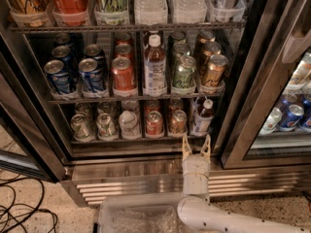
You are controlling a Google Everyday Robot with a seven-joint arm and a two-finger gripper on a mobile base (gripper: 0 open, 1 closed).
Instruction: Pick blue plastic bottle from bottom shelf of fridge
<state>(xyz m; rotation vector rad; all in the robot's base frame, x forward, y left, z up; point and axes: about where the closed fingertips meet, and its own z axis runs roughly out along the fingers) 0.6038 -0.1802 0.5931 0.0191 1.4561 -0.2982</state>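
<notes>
**Open gripper waits below the bottle; the reach in is yet to come**

Nearest the camera, the white arm (204, 212) rises below the blue plastic bottle (202, 116) and ends in the gripper (196, 147). Its two pale fingers (186, 147) are spread apart and hold nothing. The gripper sits just under the bottle and slightly to its left, in front of the steel lip of the bottom shelf (121, 141) and outside the fridge (146, 171).

The bottle stands upright at the right end of that shelf, with a copper can (178, 122) just to its left and the fridge's door frame (243, 106) close on its right. To do this step well, I judge the gripper should rise above the lip, shift a little right to centre on the bottle, and go in straight. One finger must pass between bottle and can, the other between bottle and frame, and both gaps look tight.

The bottle's base is masked by a clear lane divider, and the dark lane behind it cannot be read. Farther up, the taller bottle (154, 67) on the rack above is not the target.
</notes>
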